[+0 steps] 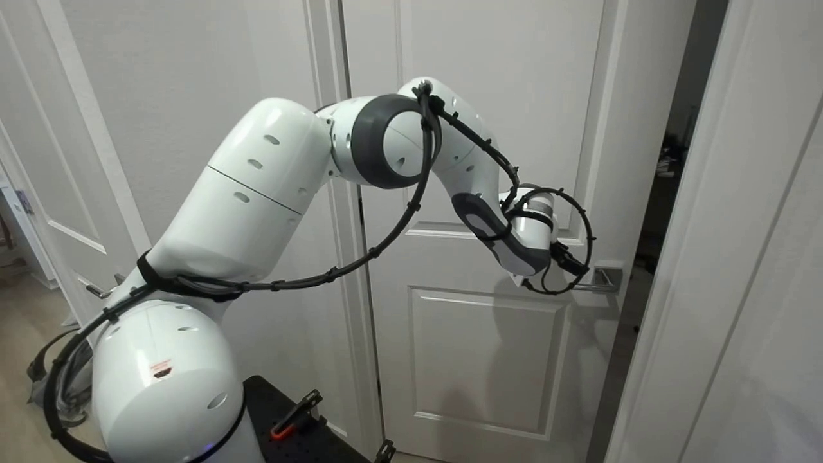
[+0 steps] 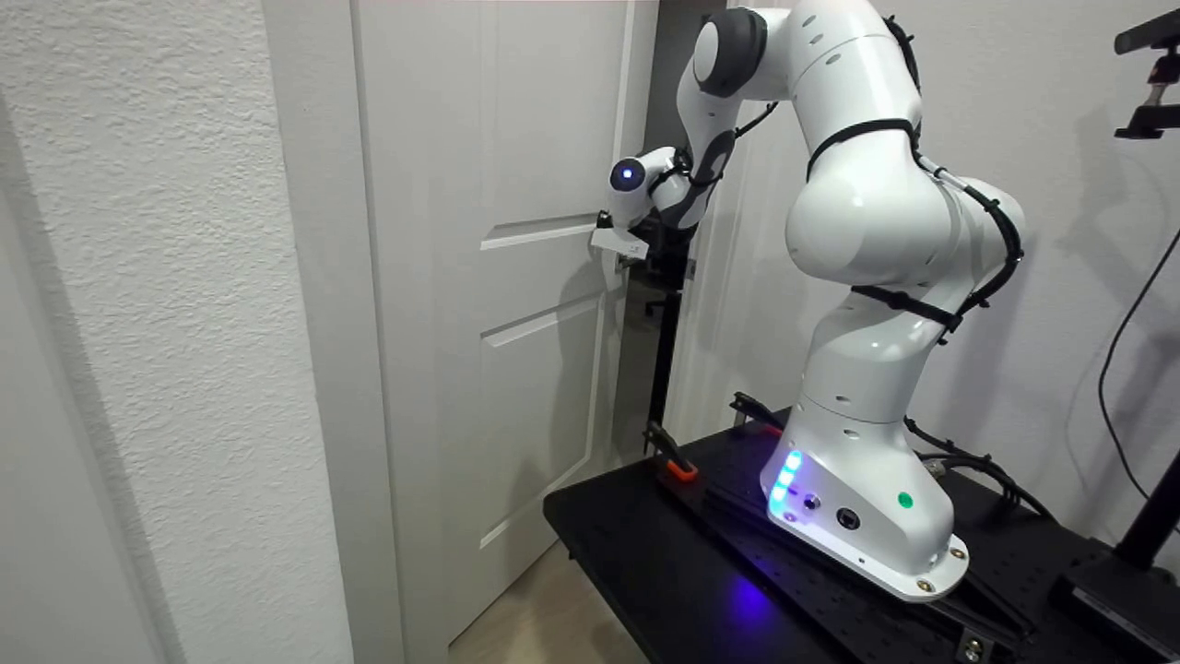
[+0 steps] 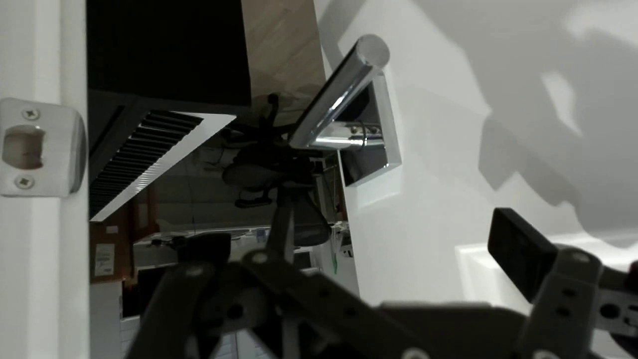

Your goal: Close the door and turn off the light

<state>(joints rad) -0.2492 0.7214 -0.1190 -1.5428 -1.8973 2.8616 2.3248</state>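
The white panelled door (image 1: 488, 360) stands ajar, with a dark gap at its handle side; it also shows in an exterior view (image 2: 535, 387). Its silver lever handle on a square plate (image 1: 604, 280) is at the free edge. In the wrist view the handle (image 3: 344, 94) is above the fingers, with its bar apart from them. My gripper (image 3: 402, 237) is open and empty, one finger over the gap and the other in front of the door face. In the exterior views the arm's wrist largely hides the fingers near the handle. The light's switch plate is out of view.
The white door frame (image 1: 714, 257) edges the gap; its metal strike plate (image 3: 42, 148) shows in the wrist view. A dark room with an office chair (image 3: 279, 169) lies beyond. The robot stands on a black table (image 2: 627, 553) with clamps (image 2: 671, 452). Another door (image 1: 71, 212) is at far left.
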